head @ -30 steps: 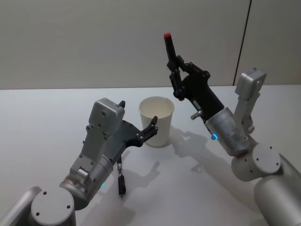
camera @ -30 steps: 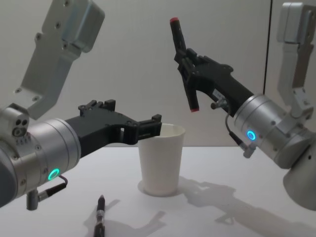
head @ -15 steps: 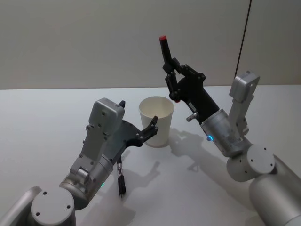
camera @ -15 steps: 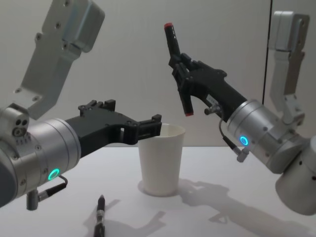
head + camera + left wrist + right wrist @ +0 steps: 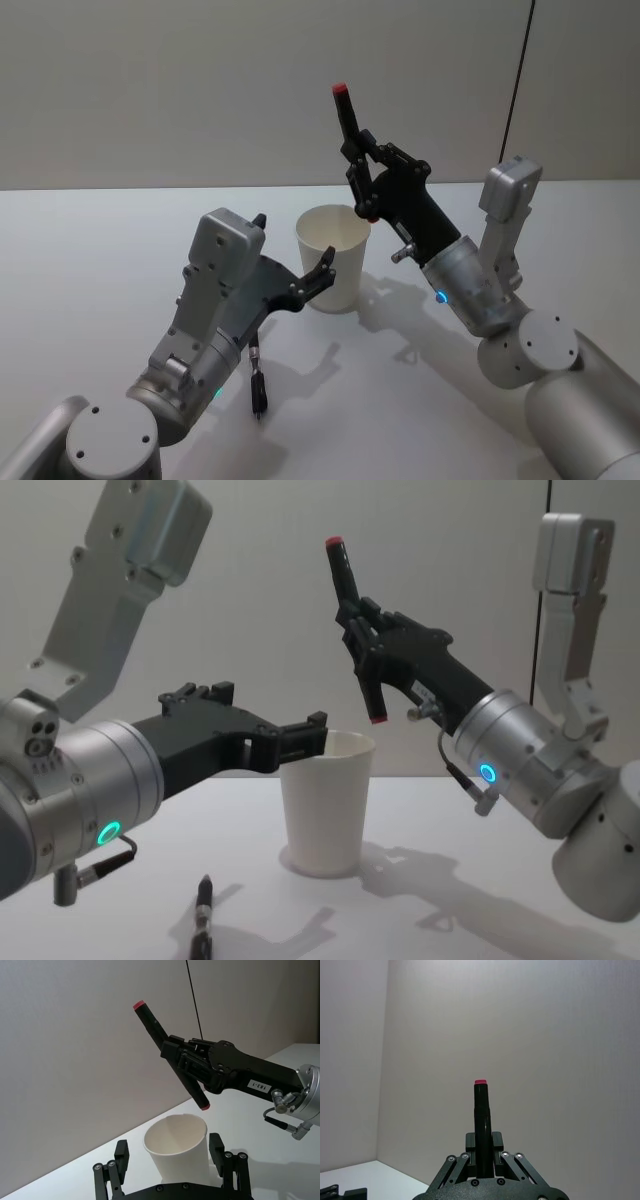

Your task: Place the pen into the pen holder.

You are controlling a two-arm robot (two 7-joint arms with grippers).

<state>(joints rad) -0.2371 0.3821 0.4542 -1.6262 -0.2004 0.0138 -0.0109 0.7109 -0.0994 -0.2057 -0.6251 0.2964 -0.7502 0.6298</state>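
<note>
Right end effector (image 5: 360,170) pinches mid-shaft a black red-capped pen (image 5: 346,115), probably stiff and light, over the white paper cup (image 5: 335,265); left end effector (image 5: 292,240) stands spread around it.

Here's the plain white matte table top (image 5: 80,260), running back to the pale wall. Standing on it, upright and about mid-table, is the white tapered paper cup with a rolled rim (image 5: 334,262), its mouth open upward and its base flat on the surface. Nearer the robot and to the left of the cup lies a slim dark pen (image 5: 258,385), flat on the table, pointing roughly front to back, apart from the cup. Soft grey shadows spread across the table right of the cup.
</note>
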